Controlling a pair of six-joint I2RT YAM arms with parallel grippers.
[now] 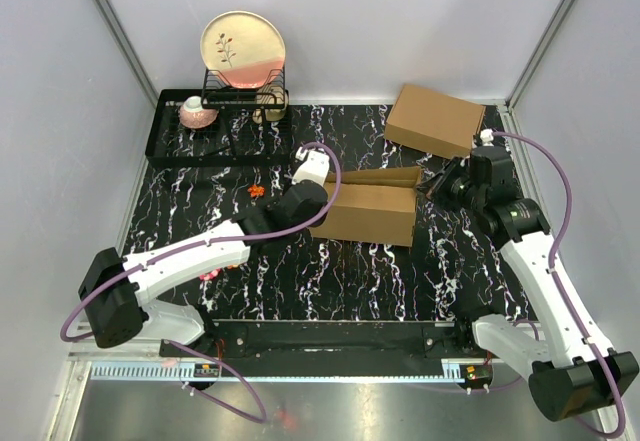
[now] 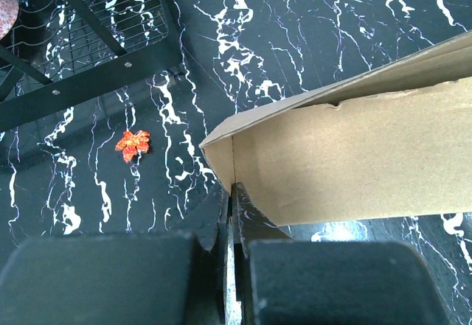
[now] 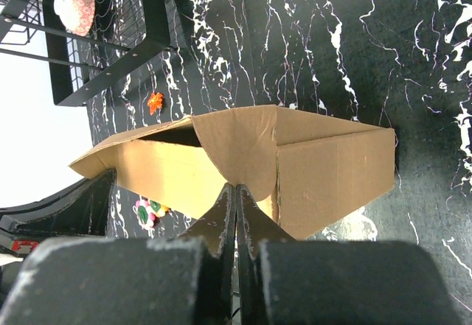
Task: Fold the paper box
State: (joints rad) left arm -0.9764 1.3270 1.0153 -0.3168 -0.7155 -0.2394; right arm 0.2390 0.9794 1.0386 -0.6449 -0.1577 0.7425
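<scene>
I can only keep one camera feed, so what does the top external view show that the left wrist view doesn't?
Only the top external view: both arms whole, the right gripper at the right end of the paper box, a second, made-up cardboard box behind it, and the plate standing in the dish rack. Only the left wrist view: the left gripper up close, shut, its tips at the paper box's corner edge. Both: the paper box, part of the rack, the small red leaf and the marbled tabletop.
</scene>
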